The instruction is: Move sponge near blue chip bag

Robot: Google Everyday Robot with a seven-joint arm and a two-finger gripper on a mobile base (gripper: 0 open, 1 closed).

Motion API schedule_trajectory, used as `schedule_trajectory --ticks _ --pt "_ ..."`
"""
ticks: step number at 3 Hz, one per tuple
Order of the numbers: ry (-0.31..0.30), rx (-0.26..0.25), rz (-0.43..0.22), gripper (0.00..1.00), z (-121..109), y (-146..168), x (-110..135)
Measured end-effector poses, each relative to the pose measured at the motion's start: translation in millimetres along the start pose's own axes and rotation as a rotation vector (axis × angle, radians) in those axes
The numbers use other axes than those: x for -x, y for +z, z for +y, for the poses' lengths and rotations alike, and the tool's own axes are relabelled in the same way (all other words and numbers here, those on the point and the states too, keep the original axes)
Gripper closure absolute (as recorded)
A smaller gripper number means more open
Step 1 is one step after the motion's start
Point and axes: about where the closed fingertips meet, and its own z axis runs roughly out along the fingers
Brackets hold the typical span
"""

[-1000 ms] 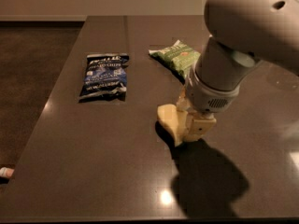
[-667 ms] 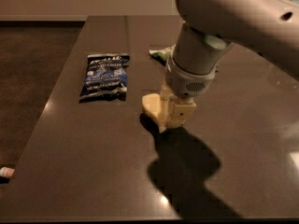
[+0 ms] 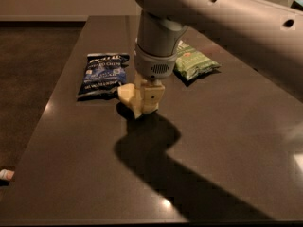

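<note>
The task looks nearly finished. The gripper (image 3: 147, 103) hangs just left of the frame's centre, its pale fingers opening around the sponge (image 3: 127, 94), which stands tilted on edge at the gripper's left side. Below the sponge lies a dark shadow on the table (image 3: 227, 126); whether its bottom corner touches the surface or hangs just above it I cannot tell. The blue chip bag (image 3: 103, 74) lies flat in the upper left part of the table, and the sponge is just beside that bag's lower right corner, seemingly touching it. So the carrying appears done; what is left, by my judgement, is to finish letting go of the sponge there and lift clear without nudging the bag. Counted: one sponge, one blue chip bag, one green chip bag (image 3: 194, 63) to the right of the arm, one gripper, and one small pale object (image 3: 4, 174) at the lower left edge, off the table.
</note>
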Motion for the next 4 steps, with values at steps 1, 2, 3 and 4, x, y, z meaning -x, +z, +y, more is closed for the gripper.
schedule_trajectory --ticks 1,2,3,4 --pt "0.003 -0.002 0.002 0.28 2.5 0.2 -2.1" --pt "0.002 -0.003 0.001 0.05 2.1 0.8 -1.2" --pt "0.001 -0.004 0.001 0.00 1.9 1.2 -0.7" --pt "0.001 -0.004 0.001 0.00 1.9 1.2 -0.7"
